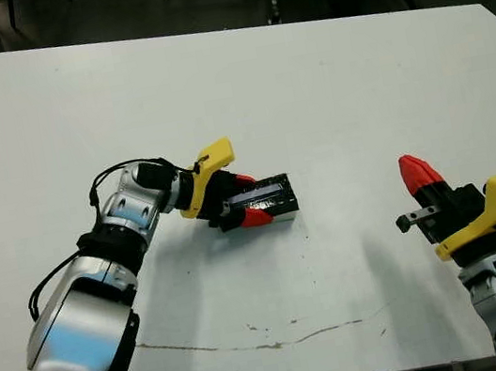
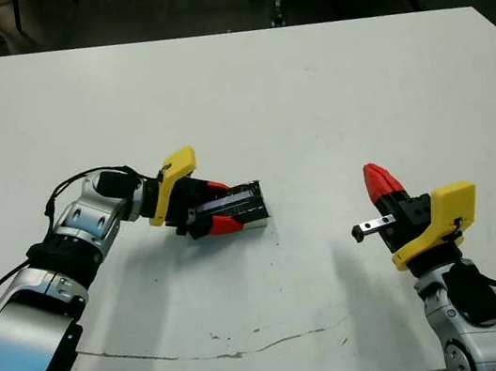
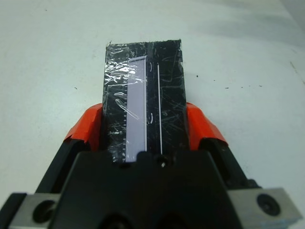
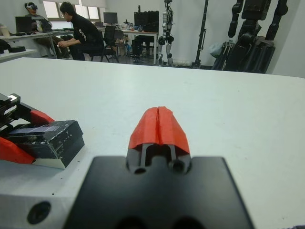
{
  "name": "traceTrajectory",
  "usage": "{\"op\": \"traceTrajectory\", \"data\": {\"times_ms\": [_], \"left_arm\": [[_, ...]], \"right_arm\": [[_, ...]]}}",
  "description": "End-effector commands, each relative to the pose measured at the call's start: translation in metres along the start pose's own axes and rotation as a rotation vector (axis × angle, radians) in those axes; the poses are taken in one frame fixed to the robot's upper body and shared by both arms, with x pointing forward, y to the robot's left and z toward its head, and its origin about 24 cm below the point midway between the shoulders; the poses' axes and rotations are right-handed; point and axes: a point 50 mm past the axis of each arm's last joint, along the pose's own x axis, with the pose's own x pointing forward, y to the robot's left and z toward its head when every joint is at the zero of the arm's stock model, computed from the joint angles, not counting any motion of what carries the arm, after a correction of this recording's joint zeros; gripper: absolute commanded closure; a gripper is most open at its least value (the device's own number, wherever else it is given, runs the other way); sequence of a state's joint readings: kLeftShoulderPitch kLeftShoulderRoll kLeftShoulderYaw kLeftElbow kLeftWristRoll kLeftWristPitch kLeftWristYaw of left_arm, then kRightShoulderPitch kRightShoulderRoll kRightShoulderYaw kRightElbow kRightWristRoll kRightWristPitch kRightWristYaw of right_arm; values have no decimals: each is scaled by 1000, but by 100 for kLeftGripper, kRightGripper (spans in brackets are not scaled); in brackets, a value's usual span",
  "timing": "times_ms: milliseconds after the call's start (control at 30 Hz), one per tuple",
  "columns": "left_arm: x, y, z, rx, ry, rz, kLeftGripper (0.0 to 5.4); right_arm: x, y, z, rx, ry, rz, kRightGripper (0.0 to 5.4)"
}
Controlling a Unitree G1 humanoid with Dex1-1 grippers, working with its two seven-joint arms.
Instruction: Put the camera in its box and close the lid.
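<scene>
The lid (image 1: pixel 269 196), a glossy black slab with silvery speckled sides, lies at the middle of the white table. A pale strip shows along its top face (image 3: pixel 138 95). A thin white edge of the box (image 4: pixel 47 162) shows under it. My left gripper (image 1: pixel 250 198) is shut on the lid, with one red finger (image 3: pixel 86 126) against each long side. The camera is hidden. My right gripper (image 1: pixel 414 167) is shut on nothing, well to the right of the lid (image 4: pixel 45 136), with its red fingertips (image 4: pixel 158 119) pressed together.
A thin brown crack line (image 1: pixel 255 341) runs across the table near its front edge. Beyond the far edge of the table, people sit at desks (image 4: pixel 78 31) and dark robot frames (image 4: pixel 252 28) stand.
</scene>
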State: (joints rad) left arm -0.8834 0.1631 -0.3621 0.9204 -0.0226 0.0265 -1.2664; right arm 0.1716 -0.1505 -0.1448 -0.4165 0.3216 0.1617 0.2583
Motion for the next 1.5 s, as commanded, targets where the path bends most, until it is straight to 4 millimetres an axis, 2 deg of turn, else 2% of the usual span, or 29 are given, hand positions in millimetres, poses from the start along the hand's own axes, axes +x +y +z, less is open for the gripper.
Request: {"op": "traceTrajectory", "data": {"times_ms": [33, 300, 500, 667, 1000, 1300, 1500], "left_arm": [[41, -24, -19, -67, 54, -103, 224], [46, -25, -19, -38, 90, -93, 224], [46, -24, -26, -83, 96, 54, 224], [46, -25, -29, 15, 115, 137, 144], [44, -27, -35, -29, 123, 173, 1], [36, -27, -42, -9, 112, 190, 1], [19, -27, -47, 5, 119, 196, 1]], "right_arm": [[-1, -5, -1, 3, 18, -13, 540], [-1, -6, 0, -4, 11, -9, 540], [-1, -6, 0, 6, 15, -8, 540], [-2, -6, 0, 11, 18, -9, 540], [-3, -6, -1, 11, 24, -15, 540], [-4, -6, -1, 12, 19, -12, 540], [-3, -6, -1, 8, 16, -4, 540]]}}
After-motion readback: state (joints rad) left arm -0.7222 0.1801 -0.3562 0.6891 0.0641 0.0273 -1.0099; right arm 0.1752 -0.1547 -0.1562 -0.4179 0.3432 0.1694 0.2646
